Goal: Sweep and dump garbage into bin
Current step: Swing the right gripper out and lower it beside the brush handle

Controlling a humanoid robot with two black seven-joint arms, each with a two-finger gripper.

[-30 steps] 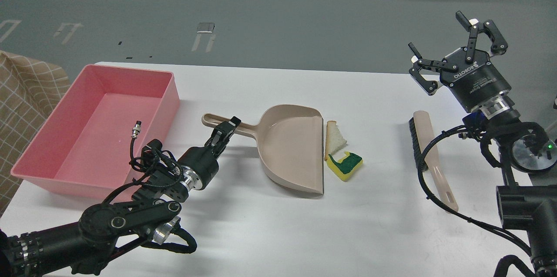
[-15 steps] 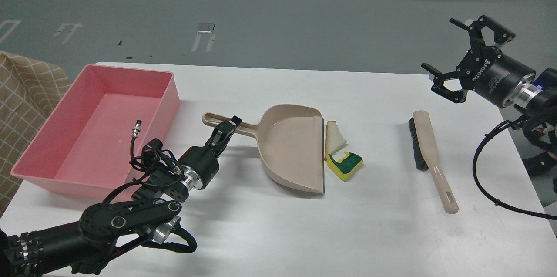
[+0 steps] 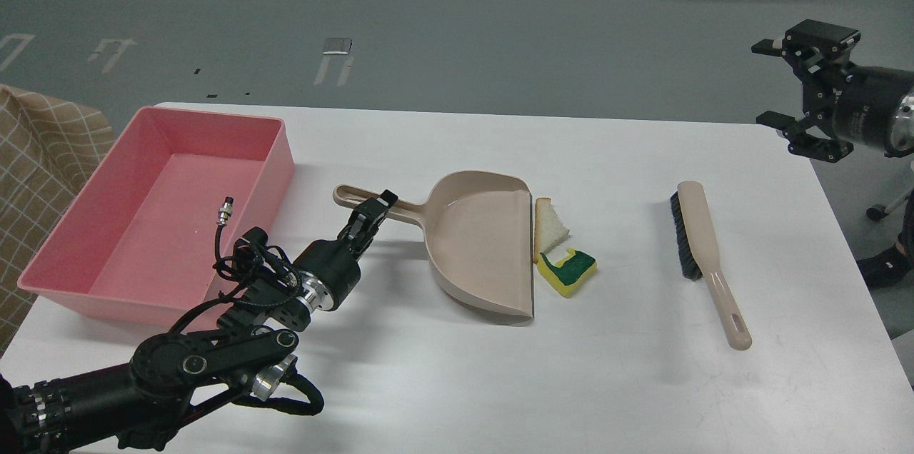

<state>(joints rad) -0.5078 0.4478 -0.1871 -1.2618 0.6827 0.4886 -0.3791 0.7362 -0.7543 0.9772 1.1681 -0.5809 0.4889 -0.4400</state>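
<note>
Beige dustpan (image 3: 485, 247) handle sits pinched in the left gripper (image 3: 368, 215), its fingers closed around it. The right gripper (image 3: 803, 93), fingers spread and empty, has swung away beyond the brush (image 3: 703, 254), so sweeping waits. Bread (image 3: 551, 225) and sponge (image 3: 568, 270) lie at the pan's lip; the pink bin (image 3: 257, 183) stands left of the fingers on the white surface (image 3: 457, 382).

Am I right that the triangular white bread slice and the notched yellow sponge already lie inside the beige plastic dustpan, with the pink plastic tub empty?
Not quite. The head view shows the triangular white bread slice and notched yellow sponge on the white table, just outside the beige plastic dustpan's open edge. The pink plastic tub is empty.
</note>
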